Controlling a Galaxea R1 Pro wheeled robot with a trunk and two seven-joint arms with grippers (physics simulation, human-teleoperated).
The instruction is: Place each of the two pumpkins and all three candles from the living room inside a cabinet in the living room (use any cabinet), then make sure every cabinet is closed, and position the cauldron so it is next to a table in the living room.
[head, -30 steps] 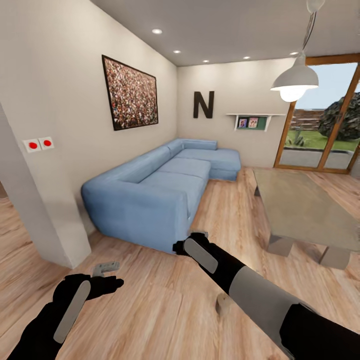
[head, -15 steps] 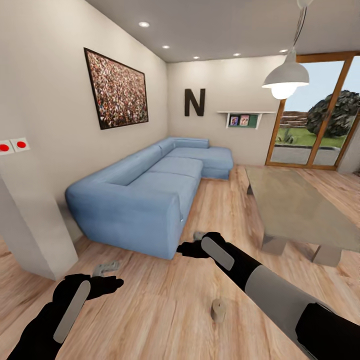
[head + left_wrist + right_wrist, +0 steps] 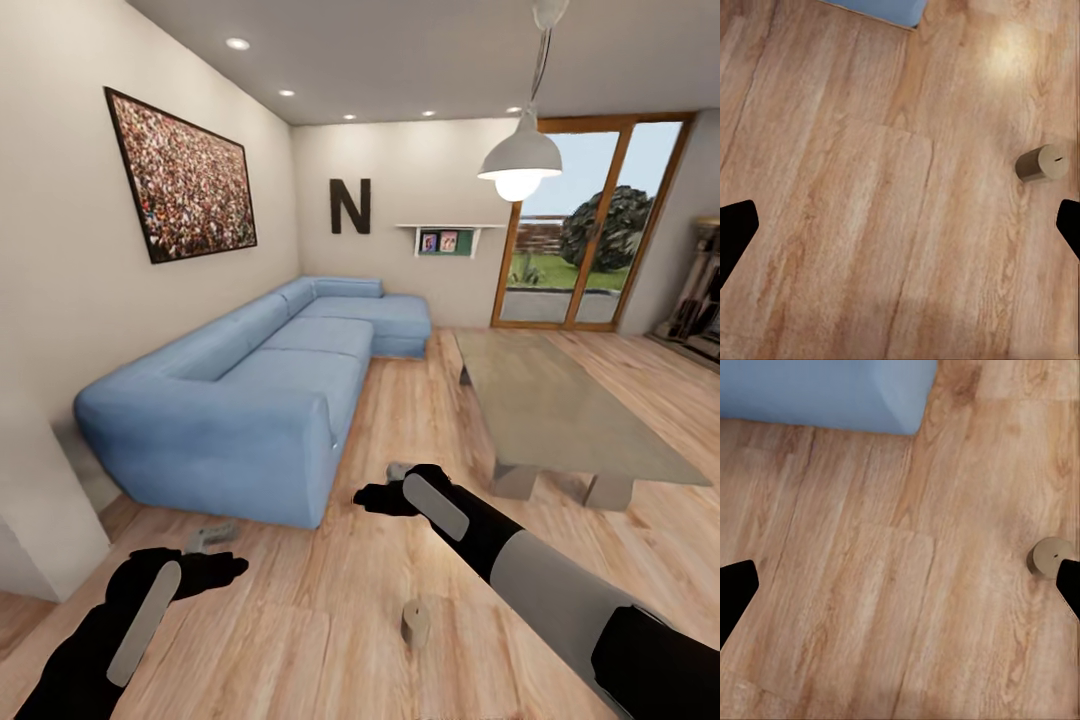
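A living room with a light wood plank floor (image 3: 300, 600) lies ahead. The left claw (image 3: 212, 538) hangs low over the planks with its fingers spread apart, holding nothing; in the left wrist view its dark fingertips (image 3: 735, 236) sit at the two edges with bare wood between them. The right claw (image 3: 392, 478) reaches further forward, also spread wide and empty. A short beige candle (image 3: 416, 622) stands upright on the floor under the right forearm, between the two arms and touching neither claw; in the right wrist view it sits just beside one fingertip (image 3: 1069, 583). Beyond the claws a blue corner sofa (image 3: 250, 400) runs along the left wall, and to the right stands the low grey-green coffee table (image 3: 560, 410) on chunky legs. A white lamp (image 3: 520, 160) hangs above it.
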